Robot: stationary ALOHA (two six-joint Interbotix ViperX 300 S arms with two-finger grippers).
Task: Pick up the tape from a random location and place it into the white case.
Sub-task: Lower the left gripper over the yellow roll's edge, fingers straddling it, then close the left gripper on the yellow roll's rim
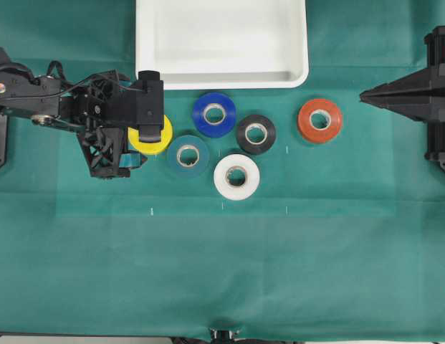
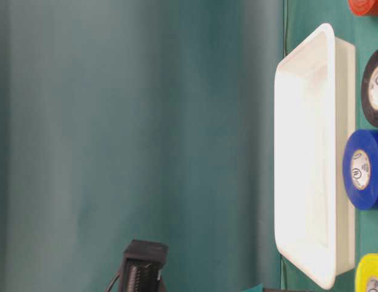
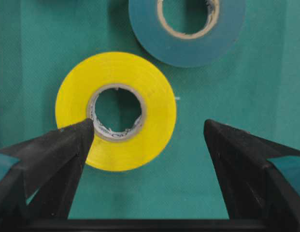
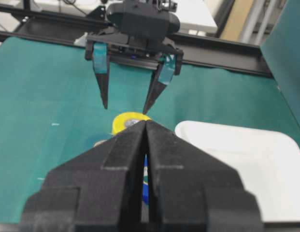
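Black left gripper (image 3: 146,133) fingers (image 3: 58,159) hang spread wide above the bright yellow tape roll (image 3: 116,110).
One tip overlaps the roll's pale core, so it sits off-centre, ungrasped; the large white rimmed case (image 1: 221,80) lies just beyond the roll; right gripper (image 4: 145,145) is clenched, empty.

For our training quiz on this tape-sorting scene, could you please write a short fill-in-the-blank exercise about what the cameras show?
1. The left gripper hangs open above the ____ tape.
2. The right gripper is ____, holding nothing.
3. The white case holds ____ rolls of tape.
4. In the overhead view, the black roll lies between the blue roll and the ____ roll.

Missing words: yellow; shut; no; orange-red
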